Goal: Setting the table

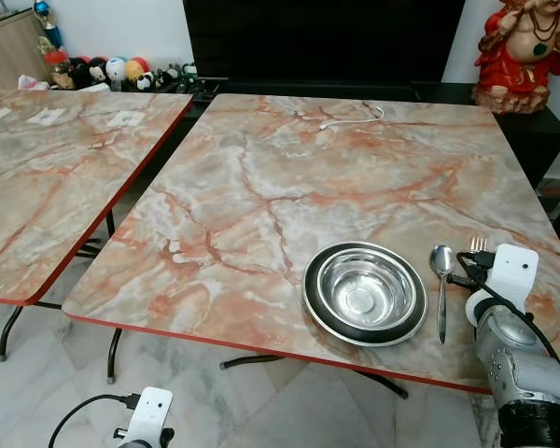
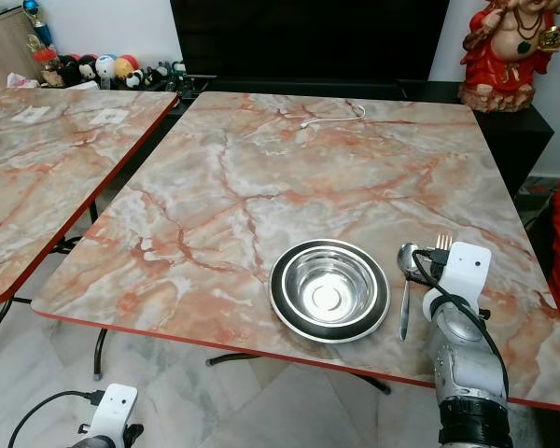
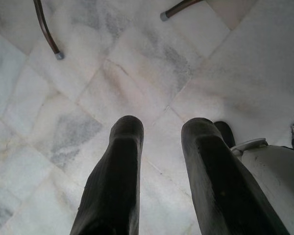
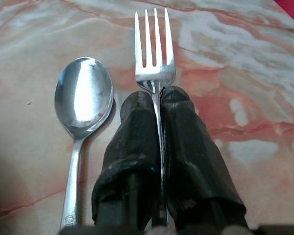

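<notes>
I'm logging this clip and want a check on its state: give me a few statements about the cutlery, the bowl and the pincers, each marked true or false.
1. The right pincer is shut on the fork. True.
2. The spoon lies inside the steel bowl. False: it lies on the marble table, on the bowl's right side.
3. The bowl sits on a dark-rimmed plate. True.
4. The left pincer holds a knife. False: its fingers are apart with nothing between them, low over the tiled floor.
5. The fork's tines point toward the robot. False: they point away from it, past the fingertips.
</notes>
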Tool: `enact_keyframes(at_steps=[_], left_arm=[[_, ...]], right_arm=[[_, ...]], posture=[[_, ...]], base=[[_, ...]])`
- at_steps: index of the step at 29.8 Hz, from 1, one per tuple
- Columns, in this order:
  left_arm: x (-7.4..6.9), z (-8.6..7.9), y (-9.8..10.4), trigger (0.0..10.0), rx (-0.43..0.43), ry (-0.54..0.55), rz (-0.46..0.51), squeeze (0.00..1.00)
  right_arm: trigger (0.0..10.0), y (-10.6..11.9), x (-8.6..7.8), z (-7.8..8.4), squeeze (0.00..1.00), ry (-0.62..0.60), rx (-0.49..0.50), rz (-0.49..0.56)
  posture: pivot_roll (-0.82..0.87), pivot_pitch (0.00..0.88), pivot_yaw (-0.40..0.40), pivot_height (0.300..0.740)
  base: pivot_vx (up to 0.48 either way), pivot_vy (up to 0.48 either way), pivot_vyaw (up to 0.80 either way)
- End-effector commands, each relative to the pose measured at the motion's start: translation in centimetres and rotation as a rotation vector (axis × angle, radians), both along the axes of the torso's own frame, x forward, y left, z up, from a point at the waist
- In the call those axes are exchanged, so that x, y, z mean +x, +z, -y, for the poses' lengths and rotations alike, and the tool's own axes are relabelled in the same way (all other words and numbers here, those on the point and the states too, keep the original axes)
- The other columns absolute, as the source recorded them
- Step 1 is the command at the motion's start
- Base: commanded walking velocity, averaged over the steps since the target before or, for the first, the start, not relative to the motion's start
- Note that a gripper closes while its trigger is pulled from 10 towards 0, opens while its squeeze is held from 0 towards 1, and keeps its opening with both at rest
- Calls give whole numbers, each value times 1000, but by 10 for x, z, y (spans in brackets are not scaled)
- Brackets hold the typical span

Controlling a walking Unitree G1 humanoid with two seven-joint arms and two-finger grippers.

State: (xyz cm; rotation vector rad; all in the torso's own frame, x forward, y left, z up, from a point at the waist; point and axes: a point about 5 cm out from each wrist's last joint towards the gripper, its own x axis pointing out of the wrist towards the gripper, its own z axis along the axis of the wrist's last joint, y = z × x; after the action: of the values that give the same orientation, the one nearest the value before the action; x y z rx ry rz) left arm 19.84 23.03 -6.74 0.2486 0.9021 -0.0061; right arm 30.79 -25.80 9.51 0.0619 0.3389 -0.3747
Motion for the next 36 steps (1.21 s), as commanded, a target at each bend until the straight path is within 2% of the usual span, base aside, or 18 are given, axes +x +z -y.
enact_keyframes(at_steps=[1,5,23,36], left_arm=[[-3,-4,-1,10000,8,8,-22,0],[-3,-5,-1,10000,11,8,-23,0],[-3,-6,-1,10000,13,8,-22,0],[-3,-8,0,10000,15,7,-21,0]], right_arm=[[10000,2,3,0,0,-2,-3,8],[10000,1,4,0,0,-3,-25,2],[10000,-16,3,-4,0,-19,14,17],[10000,-22,2,-1,0,-29,-6,0]], posture=[[28,25,35,740],[26,26,37,740],[36,29,35,740],[39,28,37,740]], base=[[0,0,0],[0,0,0],[0,0,0],[0,0,0]])
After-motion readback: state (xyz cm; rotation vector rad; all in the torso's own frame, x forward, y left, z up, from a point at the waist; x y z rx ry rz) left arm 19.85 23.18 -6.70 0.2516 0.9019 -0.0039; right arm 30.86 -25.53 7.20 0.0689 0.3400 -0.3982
